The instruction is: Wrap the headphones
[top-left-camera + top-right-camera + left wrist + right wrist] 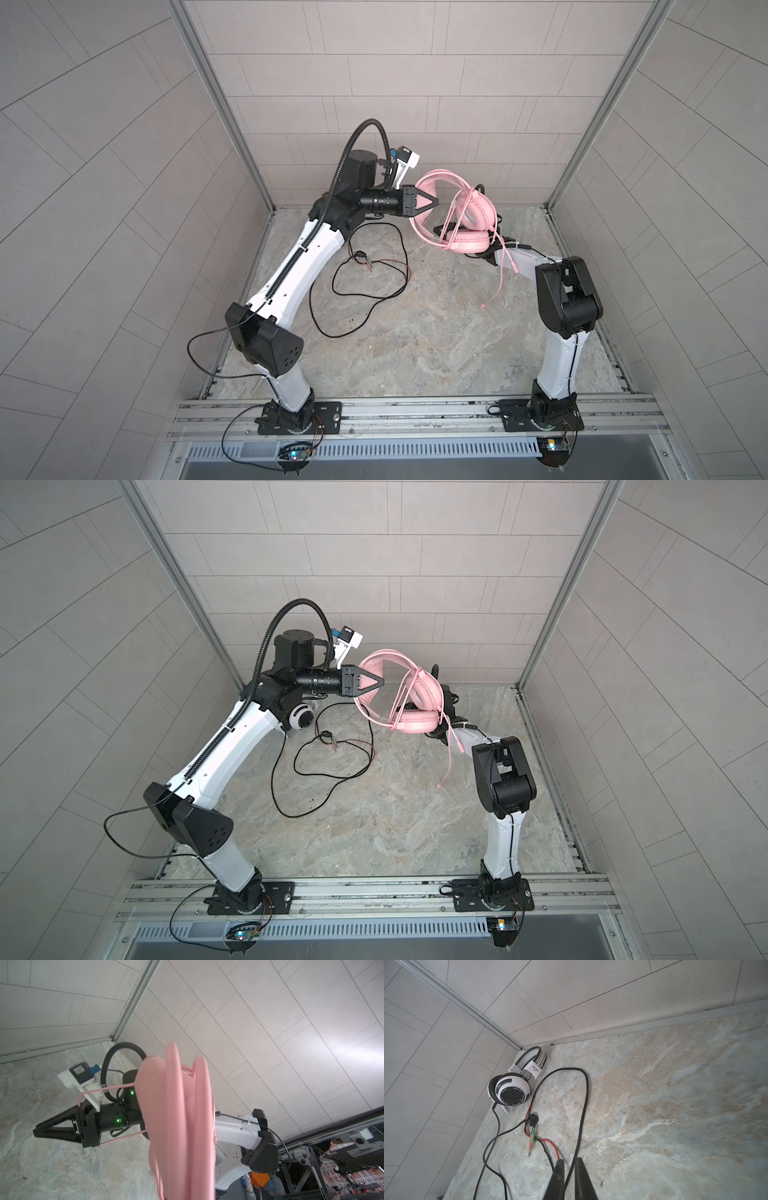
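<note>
The pink headphones (469, 243) (415, 723) hang in the air near the back wall, with their thin pink cable (457, 212) looped round them and its loose end dangling (500, 274). My left gripper (436, 202) (382, 682) is shut on the pink headband (176, 1115), which hides its jaws in the left wrist view. My right gripper (35, 1134) (569, 1159) sits low behind the headphones, shut to a thin slit on nothing, with pink cable draped over its body. The white-and-black headphones (512, 1088) (299, 719) lie in the back left corner.
Their long black cable (374, 286) (583, 1105) sprawls in loops over the marble tabletop (436, 332), with green and pink plugs (532, 1138) and a red wire beside them. Tiled walls close in the back and both sides. The left arm's elbow overhangs the front left.
</note>
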### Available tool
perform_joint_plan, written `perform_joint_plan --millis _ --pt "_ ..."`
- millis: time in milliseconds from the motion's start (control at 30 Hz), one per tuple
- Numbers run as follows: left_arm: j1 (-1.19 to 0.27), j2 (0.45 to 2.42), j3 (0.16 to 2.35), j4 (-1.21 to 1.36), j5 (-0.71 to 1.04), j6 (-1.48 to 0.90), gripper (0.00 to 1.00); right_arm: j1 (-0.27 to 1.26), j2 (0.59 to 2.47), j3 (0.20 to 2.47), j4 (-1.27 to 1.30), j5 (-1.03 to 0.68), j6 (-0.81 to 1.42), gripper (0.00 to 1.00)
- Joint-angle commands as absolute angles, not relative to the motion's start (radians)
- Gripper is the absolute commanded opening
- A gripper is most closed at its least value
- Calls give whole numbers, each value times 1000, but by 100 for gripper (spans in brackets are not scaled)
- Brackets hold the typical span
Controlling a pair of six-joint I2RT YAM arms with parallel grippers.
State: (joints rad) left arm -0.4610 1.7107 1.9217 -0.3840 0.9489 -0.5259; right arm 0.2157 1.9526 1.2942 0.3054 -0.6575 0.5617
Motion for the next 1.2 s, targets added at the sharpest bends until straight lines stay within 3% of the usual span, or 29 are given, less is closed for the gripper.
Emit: perform_joint_plan --millis 0,333,1167 --pt "-447 1655 1907 -166 953 -618 0 227 1959 1244 430 -676 632 11" --pt "-373 1636 1776 223 872 -885 0 270 1896 1063 543 -670 676 14" --pt "-281 1605 1793 187 717 -845 0 373 1760 819 618 -634 696 14"
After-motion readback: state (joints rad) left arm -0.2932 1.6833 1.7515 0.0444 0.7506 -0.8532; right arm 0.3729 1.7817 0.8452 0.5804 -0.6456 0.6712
